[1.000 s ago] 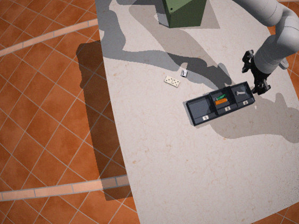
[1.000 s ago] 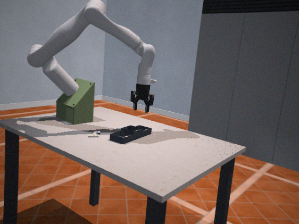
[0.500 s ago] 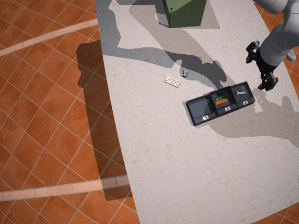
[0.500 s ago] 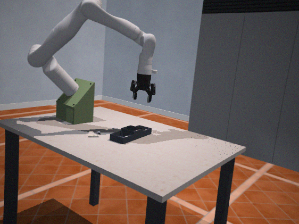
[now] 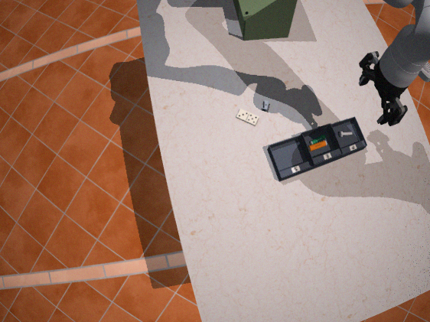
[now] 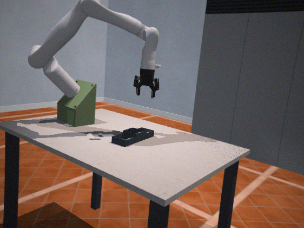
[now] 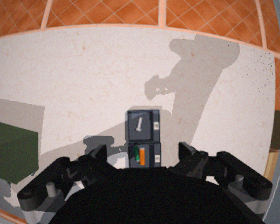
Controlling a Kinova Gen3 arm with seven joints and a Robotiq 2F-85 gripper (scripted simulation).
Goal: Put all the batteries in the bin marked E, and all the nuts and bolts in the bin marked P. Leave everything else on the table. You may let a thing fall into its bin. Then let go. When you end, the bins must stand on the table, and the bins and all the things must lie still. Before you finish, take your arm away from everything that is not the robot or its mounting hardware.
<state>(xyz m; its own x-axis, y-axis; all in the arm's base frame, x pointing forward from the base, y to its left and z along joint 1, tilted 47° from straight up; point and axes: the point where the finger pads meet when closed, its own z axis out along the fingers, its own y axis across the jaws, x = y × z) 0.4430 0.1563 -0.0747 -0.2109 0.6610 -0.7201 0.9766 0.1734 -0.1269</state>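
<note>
My gripper (image 5: 372,100) (image 6: 145,95) (image 7: 142,151) is open and empty, high above the bins. Three dark bins stand joined in a row on the table. The end bin (image 5: 361,135) (image 7: 159,132), apparently marked P, holds a pale grey bolt (image 5: 345,134) (image 7: 139,124). The middle bin (image 5: 303,146), apparently marked E, holds an orange battery (image 5: 317,145) (image 7: 142,156) and a green battery (image 5: 317,140) (image 7: 136,154), side by side. The third bin (image 5: 285,157) looks empty; its label resembles S. The labels are small and blurred. In the exterior view the bins' contents are hidden.
A cream domino (image 5: 247,117) (image 6: 94,138) lies on the table (image 5: 229,226) (image 6: 151,168). A small blue-grey thing (image 5: 265,105) (image 6: 100,135), too small to name surely, lies beside it. The green robot base (image 5: 268,20) (image 6: 84,106) (image 7: 17,152) stands at the table's far end.
</note>
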